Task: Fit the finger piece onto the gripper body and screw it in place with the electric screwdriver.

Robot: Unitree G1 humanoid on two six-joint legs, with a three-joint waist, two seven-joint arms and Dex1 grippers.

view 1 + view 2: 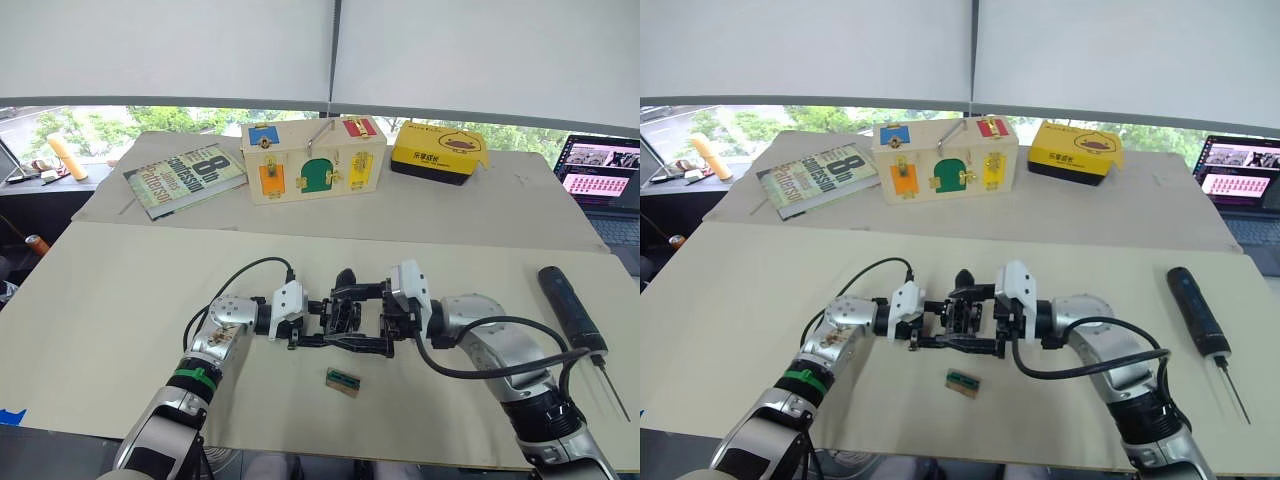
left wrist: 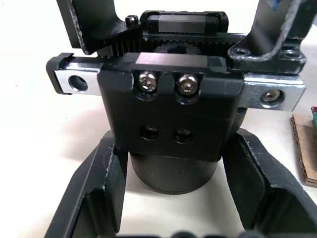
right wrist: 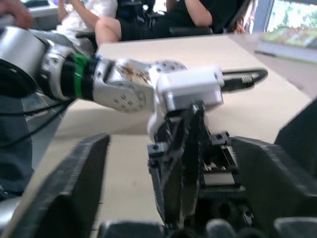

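Sitting near the middle of the desk's front half, the gripper body (image 1: 345, 318) is a blocky black assembly with toothed racks, bright steel rails and two shiny screw heads on its matte face. Both arms reach inward from either side, forearms low and bent toward each other. The left gripper (image 1: 312, 330) has its fingers spread around the body's round base; whether they touch it I cannot tell. The right gripper (image 1: 372, 325) meets the body from the opposite side, its fingers (image 3: 74, 193) wide apart around it. Just in front lies a small flat green-and-tan piece (image 1: 343, 381). The electric screwdriver (image 1: 570, 308), a thick dark cylinder with a thin metal bit, lies well apart near the desk's right edge.
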